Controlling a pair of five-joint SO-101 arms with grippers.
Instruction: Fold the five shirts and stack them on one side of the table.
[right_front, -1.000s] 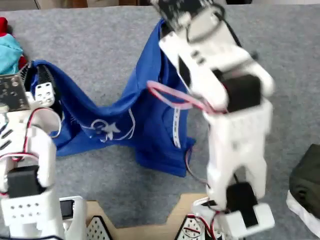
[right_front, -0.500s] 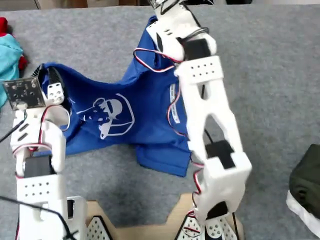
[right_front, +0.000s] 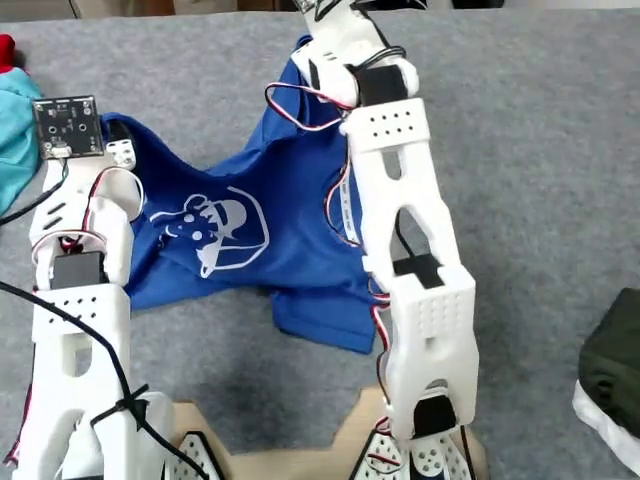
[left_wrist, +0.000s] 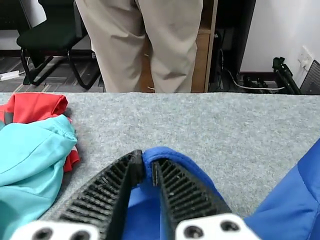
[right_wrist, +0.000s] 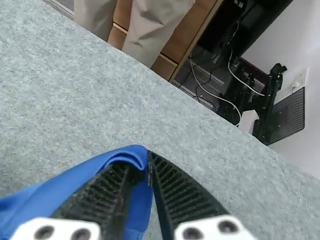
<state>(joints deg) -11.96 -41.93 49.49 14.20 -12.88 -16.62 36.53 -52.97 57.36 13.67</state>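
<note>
A blue shirt (right_front: 260, 230) with a white print lies spread on the grey table, print side up. My left gripper (left_wrist: 147, 167) is shut on the blue shirt (left_wrist: 165, 165) at its far left corner, which shows in the high view as the left gripper (right_front: 112, 145). My right gripper (right_wrist: 146, 165) is shut on a fold of the blue shirt (right_wrist: 75, 190) at its far edge, near the table's back, right gripper (right_front: 312, 55). A teal shirt (left_wrist: 30, 165) and a red shirt (left_wrist: 35, 107) lie bunched at the far left.
A dark green garment (right_front: 612, 350) on something white (right_front: 600, 415) sits at the right edge. The teal shirt (right_front: 15, 120) and the red shirt (right_front: 8, 48) lie at the table's left edge. A person's legs (left_wrist: 140, 45) stand beyond the table's far side.
Both arms have stretched toward the back of the table, pulling the blue shirt's far edge away and flattening it so the white print faces up.
</note>
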